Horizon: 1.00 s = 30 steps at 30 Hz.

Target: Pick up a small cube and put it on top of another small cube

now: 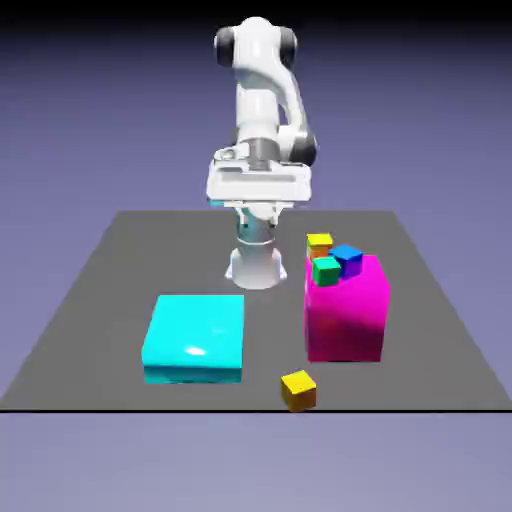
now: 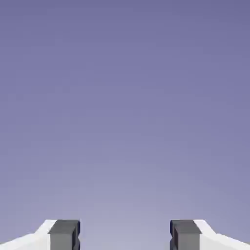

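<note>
A small yellow cube (image 1: 298, 389) with orange-shaded sides lies on the grey table near its front edge, just in front of the big magenta block (image 1: 346, 318). A second yellow cube (image 1: 319, 241) shows at the block's far top edge; I cannot tell whether it rests on the block or behind it. My gripper (image 1: 258, 200) hangs high above the table's far middle, well away from both cubes. In the hand view the gripper (image 2: 125, 235) is open, its grey fingertips (image 2: 64, 234) wide apart with only the backdrop between them.
A small green cube (image 1: 326, 270) and a small blue cube (image 1: 347, 259) sit on top of the magenta block. A flat cyan block (image 1: 195, 337) lies on the exterior view's left. The robot's base (image 1: 255, 265) stands behind them.
</note>
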Each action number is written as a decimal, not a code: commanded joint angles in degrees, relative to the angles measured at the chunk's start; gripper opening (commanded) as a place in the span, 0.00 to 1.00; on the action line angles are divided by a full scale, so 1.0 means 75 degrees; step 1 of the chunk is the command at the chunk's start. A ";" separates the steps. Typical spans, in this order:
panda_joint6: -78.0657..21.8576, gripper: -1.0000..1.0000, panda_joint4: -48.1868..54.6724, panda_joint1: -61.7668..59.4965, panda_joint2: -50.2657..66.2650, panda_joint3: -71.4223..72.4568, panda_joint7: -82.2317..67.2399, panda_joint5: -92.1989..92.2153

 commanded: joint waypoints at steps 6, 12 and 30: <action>-0.1416 0.50 0.1329 -0.0002 0.1662 0.0301 -0.0068 -0.0311; -0.2831 0.50 0.2658 -0.0003 0.3323 0.0603 -0.0136 -0.0622; -0.6899 0.50 0.6479 -0.0008 0.8099 0.1469 -0.0331 -0.1515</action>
